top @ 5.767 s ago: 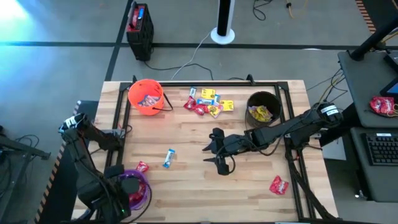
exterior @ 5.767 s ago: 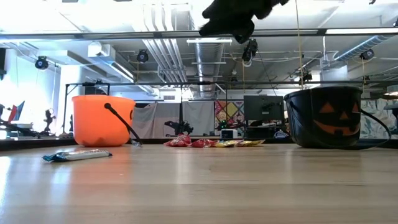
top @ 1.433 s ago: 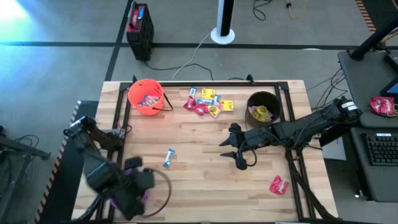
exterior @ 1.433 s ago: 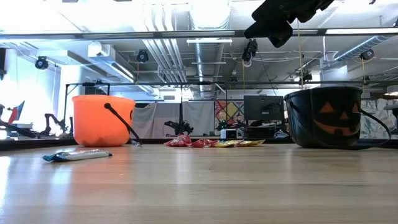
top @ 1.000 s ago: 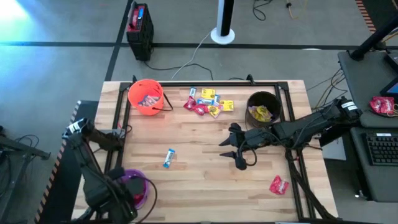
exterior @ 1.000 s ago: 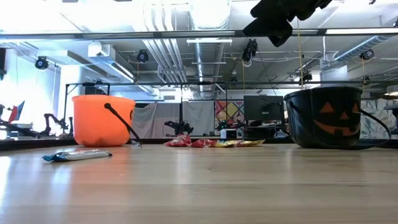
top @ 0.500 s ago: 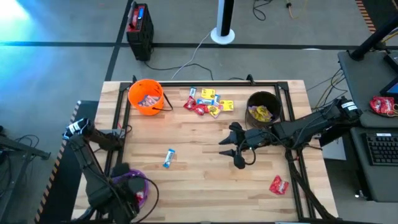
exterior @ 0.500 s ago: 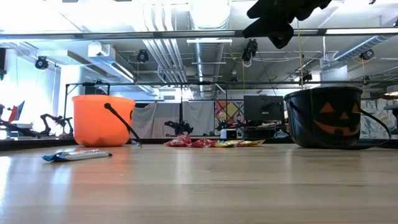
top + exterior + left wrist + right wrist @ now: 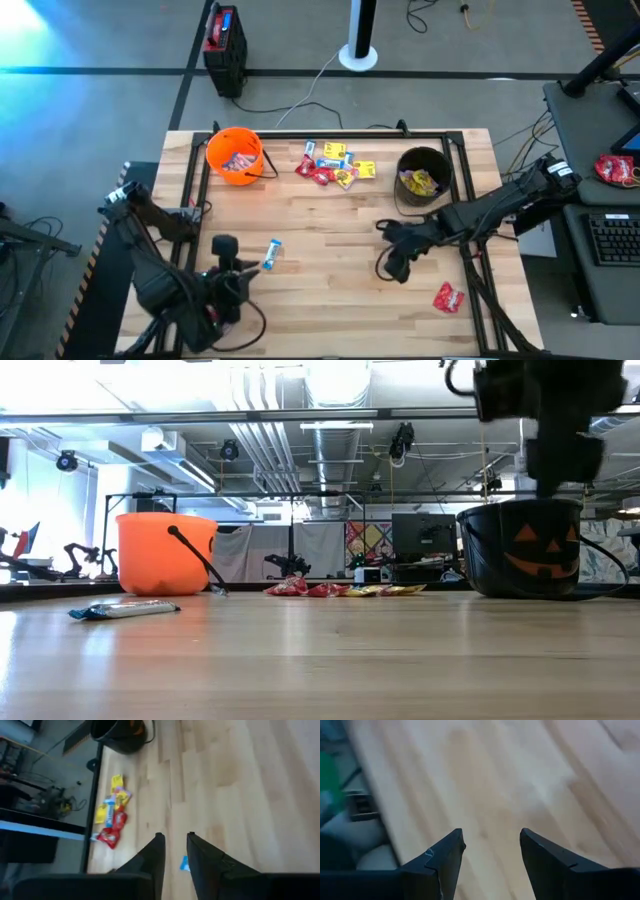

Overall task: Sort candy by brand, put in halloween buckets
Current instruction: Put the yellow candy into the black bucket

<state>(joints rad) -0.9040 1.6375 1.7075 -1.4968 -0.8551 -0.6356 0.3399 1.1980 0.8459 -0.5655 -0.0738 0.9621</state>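
Note:
The orange bucket (image 9: 235, 155) stands at the far left and holds candy. The black bucket (image 9: 423, 175) at the far right holds yellow candy. Between them lies a pile of red, yellow and blue-and-white candy (image 9: 335, 165). A single blue-and-white candy (image 9: 271, 254) lies left of centre, and a red one (image 9: 447, 297) near the right front. My left gripper (image 9: 174, 838), slightly open and empty, hovers just left of the blue-and-white candy (image 9: 184, 863). My right gripper (image 9: 491, 840) hangs open over bare wood right of centre. My left arm (image 9: 190, 300) hides the purple bucket.
A black frame rail (image 9: 200, 190) runs along the table's left edge, another (image 9: 465, 250) along the right. Bare wood (image 9: 320, 290) lies between the two grippers. In the low view my right arm (image 9: 545, 420) hangs in front of the black bucket (image 9: 525, 550).
My left gripper has risen from the near left corner and swung toward the blue-and-white candy, rolling as it went. My right gripper has tipped downward, rolled and sunk a little, shifting toward the table's right edge. The red candy beside the purple bucket is gone from the table; no other candy has moved.

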